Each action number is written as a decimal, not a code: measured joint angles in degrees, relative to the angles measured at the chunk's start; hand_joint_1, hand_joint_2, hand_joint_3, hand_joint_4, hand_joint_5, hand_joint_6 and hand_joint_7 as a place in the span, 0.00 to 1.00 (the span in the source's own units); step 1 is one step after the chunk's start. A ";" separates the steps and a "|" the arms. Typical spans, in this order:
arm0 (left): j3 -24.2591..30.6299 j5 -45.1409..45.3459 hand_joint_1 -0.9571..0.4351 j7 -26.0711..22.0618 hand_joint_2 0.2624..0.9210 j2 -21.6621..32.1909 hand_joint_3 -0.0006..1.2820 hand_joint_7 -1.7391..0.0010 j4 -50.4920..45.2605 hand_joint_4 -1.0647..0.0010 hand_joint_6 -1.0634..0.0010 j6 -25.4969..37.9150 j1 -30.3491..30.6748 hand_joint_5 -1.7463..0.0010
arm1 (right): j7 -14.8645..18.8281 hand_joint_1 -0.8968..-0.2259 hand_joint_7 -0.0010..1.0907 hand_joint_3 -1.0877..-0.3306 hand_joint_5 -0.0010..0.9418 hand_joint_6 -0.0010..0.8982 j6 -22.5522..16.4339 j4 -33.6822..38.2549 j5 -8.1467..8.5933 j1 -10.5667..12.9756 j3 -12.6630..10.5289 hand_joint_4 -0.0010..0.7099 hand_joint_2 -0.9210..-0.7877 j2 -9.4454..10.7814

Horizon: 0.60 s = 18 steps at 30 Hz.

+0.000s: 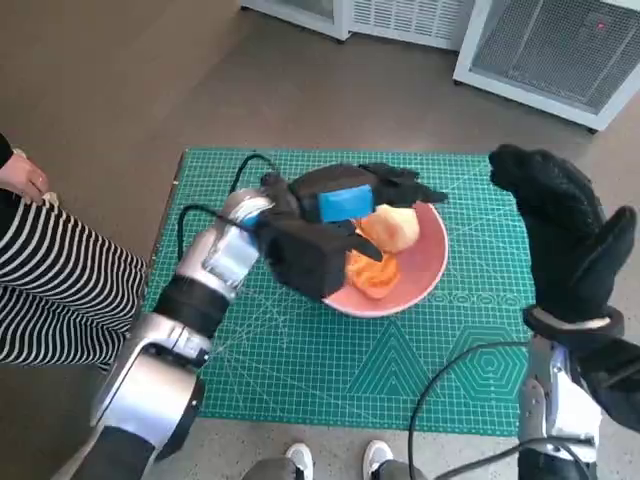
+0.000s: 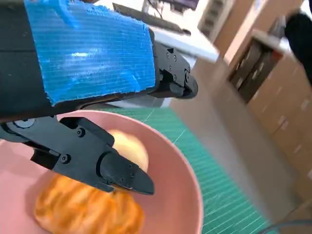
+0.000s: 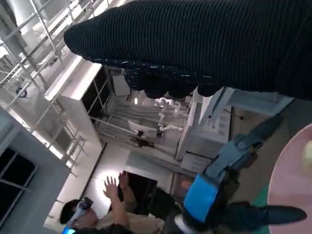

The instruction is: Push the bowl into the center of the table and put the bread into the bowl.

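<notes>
Left hand [image 1: 335, 215], black with blue tape across its back, reaches over the pink bowl [image 1: 425, 270] with its fingers spread wide, gripping nothing; in the left wrist view its fingers [image 2: 105, 163] hover just above the bread [image 1: 385, 245]. The bread is 2 pieces, a pale rounded one and a golden-orange one, both lying inside the bowl, which sits near the middle of the green cutting mat [image 1: 300, 350] on the table. Right hand [image 1: 570, 245], gloved, is raised beside the bowl, loosely spread and holding nothing.
</notes>
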 measured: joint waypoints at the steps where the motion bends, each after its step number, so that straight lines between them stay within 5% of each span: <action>1: 1.03 -1.27 0.25 0.01 1.00 -0.02 0.13 0.98 0.03 0.95 0.82 -0.45 0.51 1.00 | -0.06 0.31 0.43 0.54 0.00 0.07 0.01 0.05 -0.05 -0.22 0.04 0.22 0.00 0.01; 11: 10.53 -14.34 0.17 -1.28 1.00 -0.72 0.41 0.98 -2.73 0.93 0.81 -2.36 4.64 0.99 | -0.27 0.31 0.44 0.55 0.00 0.07 0.49 0.55 -0.12 -2.11 0.80 0.20 0.00 0.18; 18: 16.16 -25.36 0.17 -3.24 1.00 -2.50 0.49 0.98 -12.65 0.86 0.81 1.29 10.20 0.98 | -0.53 0.32 0.44 0.54 0.00 0.07 1.44 0.81 -0.13 -3.74 0.84 0.20 0.00 0.17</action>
